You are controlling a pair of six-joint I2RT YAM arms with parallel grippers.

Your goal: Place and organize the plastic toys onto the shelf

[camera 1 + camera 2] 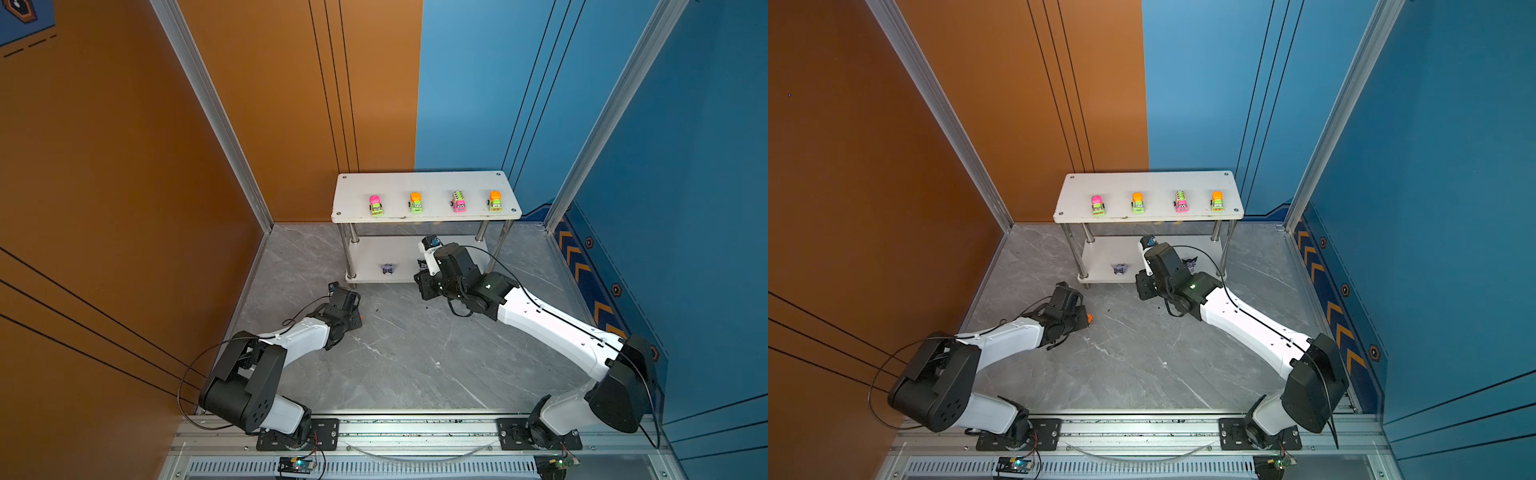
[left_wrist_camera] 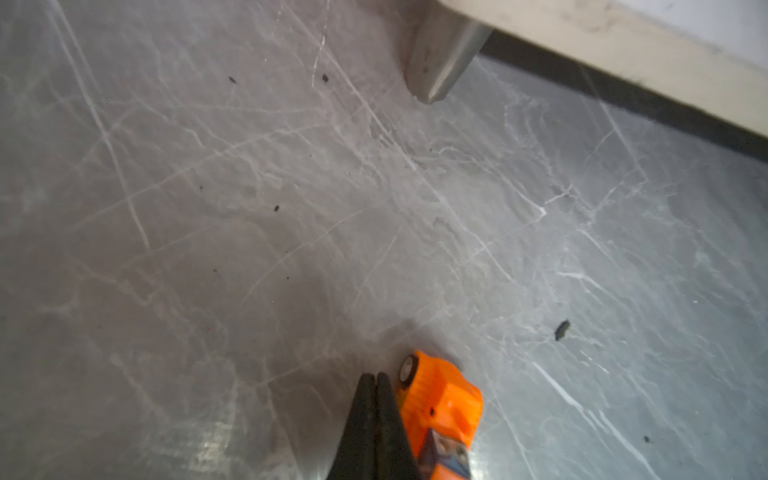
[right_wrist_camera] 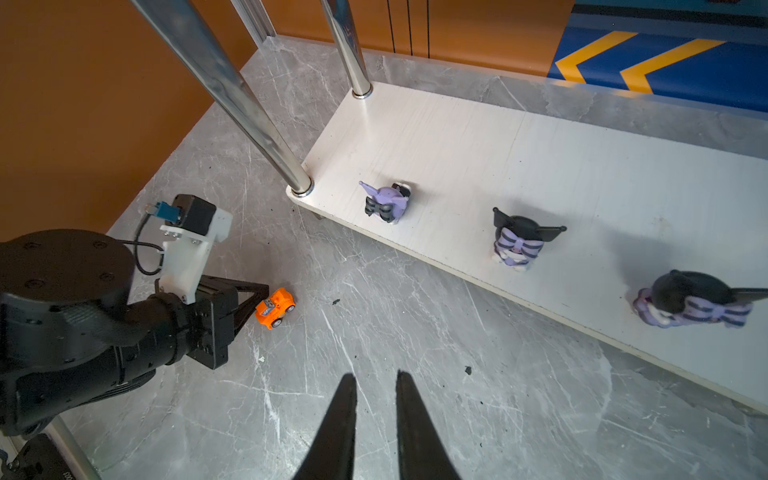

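Now | left gripper [image 2: 376, 380] clenched on nothing, tips against one orange car [image 2: 440, 399] on the floor [image 2: 249, 208] | right gripper [image 3: 376, 382] slightly parted, empty | shelf [image 1: 424, 183] lower tier: three figurines [image 3: 517, 241] | top tier: four neon cars [image 1: 415, 202] in a row

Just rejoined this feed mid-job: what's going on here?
Four neon plastic cars line the top tier of the white two-tier shelf with chrome posts, and three black-and-purple cat-eared figurines sit on its lower tier. One orange plastic car sits on the grey marbled surface. The left tool is shut beside it, not gripping it. The right tool hangs open and empty before the lower tier.
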